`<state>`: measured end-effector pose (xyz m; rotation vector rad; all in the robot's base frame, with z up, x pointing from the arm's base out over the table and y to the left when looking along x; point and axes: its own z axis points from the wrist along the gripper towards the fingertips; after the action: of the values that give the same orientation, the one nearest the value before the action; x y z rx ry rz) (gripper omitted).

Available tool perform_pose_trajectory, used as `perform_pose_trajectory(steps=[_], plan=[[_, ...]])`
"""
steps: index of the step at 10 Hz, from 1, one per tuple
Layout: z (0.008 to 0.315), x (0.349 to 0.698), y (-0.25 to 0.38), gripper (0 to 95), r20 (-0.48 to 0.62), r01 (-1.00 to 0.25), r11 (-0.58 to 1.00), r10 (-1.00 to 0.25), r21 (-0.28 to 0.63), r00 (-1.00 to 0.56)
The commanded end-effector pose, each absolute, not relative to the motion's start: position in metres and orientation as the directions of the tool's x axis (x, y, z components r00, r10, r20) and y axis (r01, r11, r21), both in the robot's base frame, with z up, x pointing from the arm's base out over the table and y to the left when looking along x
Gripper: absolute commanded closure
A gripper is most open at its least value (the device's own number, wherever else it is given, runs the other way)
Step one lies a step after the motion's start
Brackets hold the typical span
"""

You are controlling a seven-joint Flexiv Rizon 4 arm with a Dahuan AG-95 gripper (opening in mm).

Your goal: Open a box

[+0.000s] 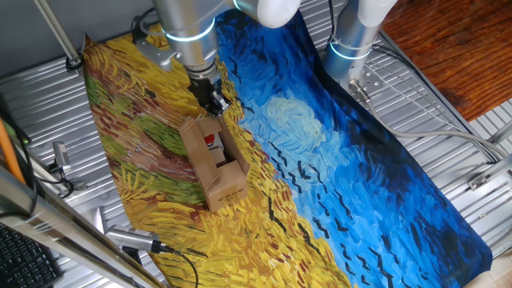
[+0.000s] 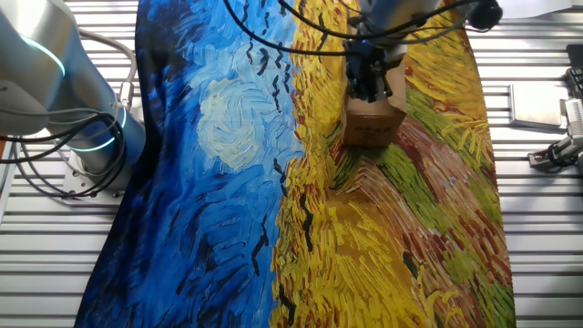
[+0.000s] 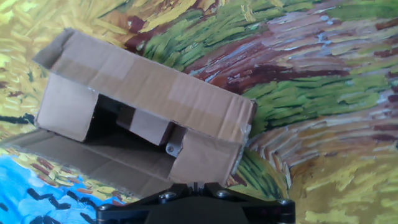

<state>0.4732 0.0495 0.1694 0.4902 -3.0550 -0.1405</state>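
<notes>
**Tool at the far end of the box, flaps up**

The box (image 1: 213,166) lies on the yellow half of the painted cloth (image 1: 336,152) that covers the surface (image 1: 448,172), close beside the border with the blue side. It is long and narrow, brown cardboard. In one fixed view a red spot shows inside its open top. In the hand view one long flap (image 3: 149,84) stands raised and the opposite long flap (image 3: 93,163) also stands up, clear of the cloth, while the short end flaps hang partly down over the dark interior.

The tool (image 1: 214,101) hangs from the arm just over one end of the box, the end farthest from the printed face. In the other fixed view it (image 2: 368,82) covers that end from above. Its fingers are drawn together.
</notes>
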Motion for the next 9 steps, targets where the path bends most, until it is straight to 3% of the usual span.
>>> perform_pose_trajectory(steps=[1,5,7,9], plan=[[0.169,0.475,0.05,95.0,0.026,-0.339,0.936,-0.343,0.092,-0.939],[0.169,0.475,0.05,95.0,0.012,-0.481,0.871,-0.484,0.103,-0.875],[0.169,0.475,0.05,95.0,-0.009,-0.427,0.871,-0.438,0.243,-0.899],[0.171,0.465,0.058,95.0,-0.005,-0.421,0.874,-0.433,0.242,-0.901]])
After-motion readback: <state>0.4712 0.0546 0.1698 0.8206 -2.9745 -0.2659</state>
